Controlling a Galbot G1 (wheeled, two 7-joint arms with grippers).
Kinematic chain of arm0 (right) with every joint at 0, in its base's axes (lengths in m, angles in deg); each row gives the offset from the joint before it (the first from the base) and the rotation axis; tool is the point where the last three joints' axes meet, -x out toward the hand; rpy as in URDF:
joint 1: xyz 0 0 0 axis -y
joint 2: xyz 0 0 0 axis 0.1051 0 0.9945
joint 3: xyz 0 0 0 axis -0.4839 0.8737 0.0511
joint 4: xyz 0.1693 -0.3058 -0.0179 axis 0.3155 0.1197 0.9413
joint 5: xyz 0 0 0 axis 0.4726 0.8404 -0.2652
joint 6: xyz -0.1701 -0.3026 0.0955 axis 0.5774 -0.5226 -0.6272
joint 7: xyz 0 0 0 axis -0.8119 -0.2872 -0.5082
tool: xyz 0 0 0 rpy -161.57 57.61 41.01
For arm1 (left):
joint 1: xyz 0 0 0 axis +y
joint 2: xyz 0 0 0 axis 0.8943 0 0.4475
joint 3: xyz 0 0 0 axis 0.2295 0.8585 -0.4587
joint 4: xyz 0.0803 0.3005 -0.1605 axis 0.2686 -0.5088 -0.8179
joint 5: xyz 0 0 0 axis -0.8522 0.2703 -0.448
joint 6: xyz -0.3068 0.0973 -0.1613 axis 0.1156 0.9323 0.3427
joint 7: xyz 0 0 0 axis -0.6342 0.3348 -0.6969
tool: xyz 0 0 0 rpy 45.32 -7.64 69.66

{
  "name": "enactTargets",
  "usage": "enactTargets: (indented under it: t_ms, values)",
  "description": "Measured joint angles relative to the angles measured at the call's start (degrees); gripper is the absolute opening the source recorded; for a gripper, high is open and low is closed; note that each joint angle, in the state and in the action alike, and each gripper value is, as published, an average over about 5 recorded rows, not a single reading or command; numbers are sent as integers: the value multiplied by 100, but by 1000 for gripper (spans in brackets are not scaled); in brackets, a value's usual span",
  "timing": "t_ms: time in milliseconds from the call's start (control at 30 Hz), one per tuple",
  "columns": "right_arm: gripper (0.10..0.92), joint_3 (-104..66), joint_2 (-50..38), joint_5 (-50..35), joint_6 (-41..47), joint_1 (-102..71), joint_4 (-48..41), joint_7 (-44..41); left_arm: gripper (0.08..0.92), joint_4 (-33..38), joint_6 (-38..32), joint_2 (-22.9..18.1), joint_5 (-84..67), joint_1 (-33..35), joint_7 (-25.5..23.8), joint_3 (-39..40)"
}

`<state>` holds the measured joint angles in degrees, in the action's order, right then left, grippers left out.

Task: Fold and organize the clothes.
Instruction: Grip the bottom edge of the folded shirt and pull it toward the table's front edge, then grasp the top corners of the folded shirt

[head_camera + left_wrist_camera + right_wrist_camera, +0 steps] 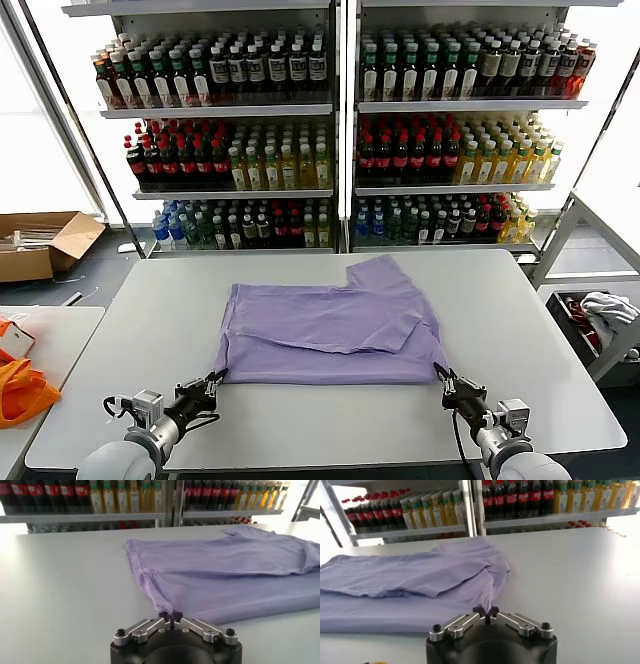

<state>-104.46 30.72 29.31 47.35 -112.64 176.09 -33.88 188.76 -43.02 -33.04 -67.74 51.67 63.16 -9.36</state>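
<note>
A cardboard box [40, 245] and orange fabric [22, 390] are shown only from the head. A lavender T-shirt [325, 330] is spread on the grey bench [320, 420]. Its near left corner is pinched by the left hand [214, 381], its near right corner by the right hand [442, 375], confirmed by both wrist views

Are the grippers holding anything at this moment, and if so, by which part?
Both hold the lavender T-shirt by its near edge: the left gripper is shut on the near left corner, the right gripper on the near right corner.
</note>
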Motion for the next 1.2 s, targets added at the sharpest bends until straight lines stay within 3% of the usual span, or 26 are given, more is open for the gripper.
enactTargets:
  t_ms: [367,500,900,1200]
  values:
    - [132,-306,32,-9,-7,-919,617,-61,92,904,95,-184,301,1331,-155,-629]
    - [197,-335,84,-5,18,-1083,756,-50,125,1117,150,-219,380,1621,-190,-780]
    - [542,-686,-49,-385,7,-938,960,86,463,1504,310,-46,269,1826,-175,-1219]
    - [781,-520,-352,-658,267,446,184,-211,723,1274,302,353,-75,1303,-170,-1279]
